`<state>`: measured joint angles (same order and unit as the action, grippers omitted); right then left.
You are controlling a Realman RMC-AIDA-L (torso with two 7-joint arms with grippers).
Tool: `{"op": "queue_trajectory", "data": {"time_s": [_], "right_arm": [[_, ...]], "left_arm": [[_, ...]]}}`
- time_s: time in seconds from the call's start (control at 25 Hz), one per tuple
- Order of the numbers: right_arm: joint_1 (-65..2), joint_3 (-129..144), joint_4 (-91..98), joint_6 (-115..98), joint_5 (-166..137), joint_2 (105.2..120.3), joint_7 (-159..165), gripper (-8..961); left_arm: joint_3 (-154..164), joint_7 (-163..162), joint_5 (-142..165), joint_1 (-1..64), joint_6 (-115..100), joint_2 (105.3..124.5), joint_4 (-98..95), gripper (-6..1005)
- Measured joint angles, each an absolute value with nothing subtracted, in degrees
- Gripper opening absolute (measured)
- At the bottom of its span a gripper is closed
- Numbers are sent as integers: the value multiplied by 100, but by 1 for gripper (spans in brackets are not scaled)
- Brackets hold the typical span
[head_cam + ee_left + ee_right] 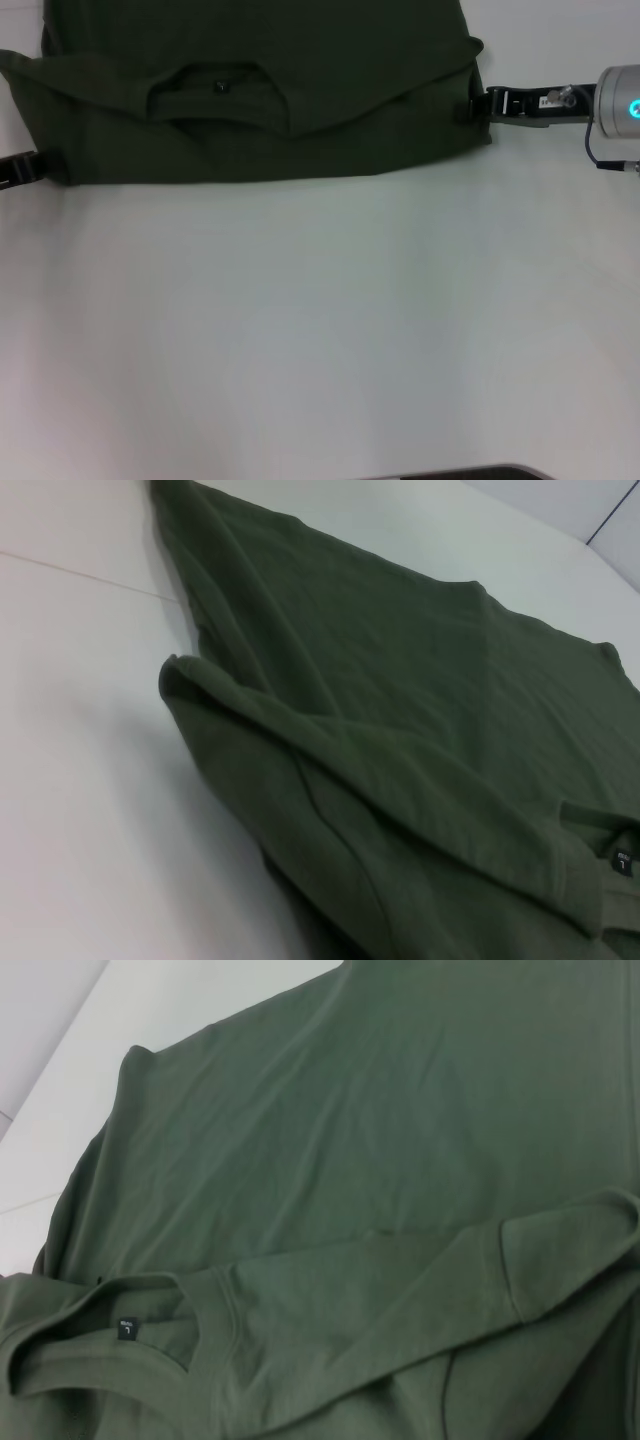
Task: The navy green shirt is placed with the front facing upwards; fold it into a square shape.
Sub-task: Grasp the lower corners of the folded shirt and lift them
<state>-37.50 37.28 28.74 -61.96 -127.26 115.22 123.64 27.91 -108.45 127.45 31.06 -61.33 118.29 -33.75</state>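
Shirt mid-fold, both edges attended

Your table (320,330) lies bare nearby; beyond it the navy green shirt (260,110) is spread, left gripper (25,168) and right gripper (478,104) at its side edges, probably to tension the fold; jaw state unclear.

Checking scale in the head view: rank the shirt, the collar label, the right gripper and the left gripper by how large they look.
1. navy green shirt, by far the largest.
2. right gripper.
3. left gripper, cut by the picture's edge, so its rank against the right is unsure.
4. collar label, the smallest.
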Motion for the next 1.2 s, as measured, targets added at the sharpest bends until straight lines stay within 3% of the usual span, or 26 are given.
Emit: {"op": "queue_trajectory", "data": {"time_s": [0.12, 0.8, 1.2], "right_arm": [[-3735, 3721, 2874, -6196, -12726, 11523, 12338, 68], [-2744, 3535, 2907, -7205, -11486, 11465, 10938, 67], [-2344, 3314, 2957, -7720, -11449, 11409, 10610, 67]], "left_arm": [[2782, -10846, 12745, 3105, -6210, 11829, -3387, 50], [2140, -10808, 12743, 2587, -8066, 11786, -4133, 51], [1968, -10686, 12761, 2100, -8897, 11855, -4433, 50]]}}
